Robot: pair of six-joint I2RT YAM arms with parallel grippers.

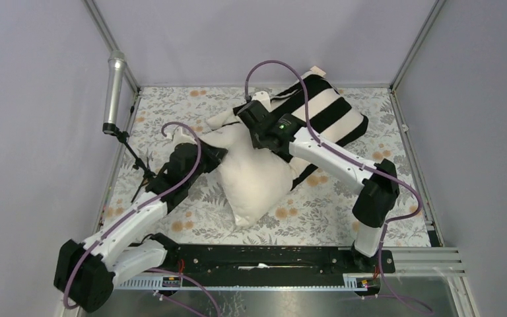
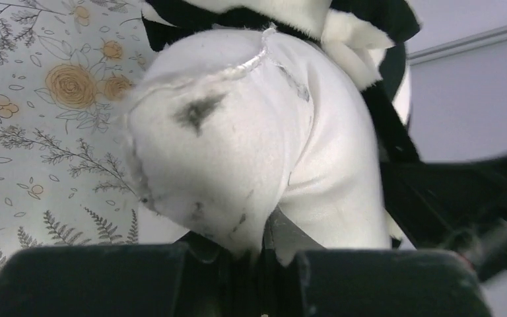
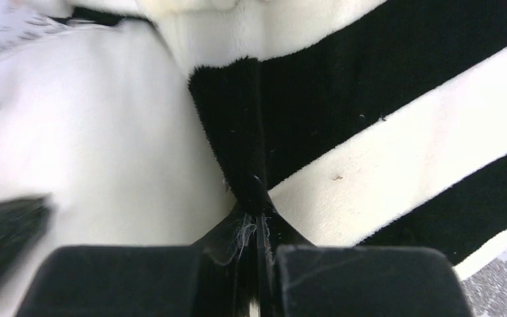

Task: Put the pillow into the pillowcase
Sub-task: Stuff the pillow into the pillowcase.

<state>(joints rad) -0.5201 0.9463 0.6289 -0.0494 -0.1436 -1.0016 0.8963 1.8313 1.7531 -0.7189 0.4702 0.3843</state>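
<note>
Left gripper (image 2: 264,254) is pinching the edge of the pillow (image 1: 257,181), jaws closed right down on the cream fabric, probably so it can shove it forward. Right gripper (image 3: 259,238) is clamping the black hem of the pillowcase (image 1: 330,109), looks like it's anchoring the mouth. Pillowcase is lying toward 1 o'clock on the floral table cover (image 1: 165,109). Pillow's far end is sitting inside, the rest is poking out toward 7 o'clock.

Far end of pillow (image 1: 254,178) hidden inside pillowcase (image 1: 333,112); depth unclear.
</note>
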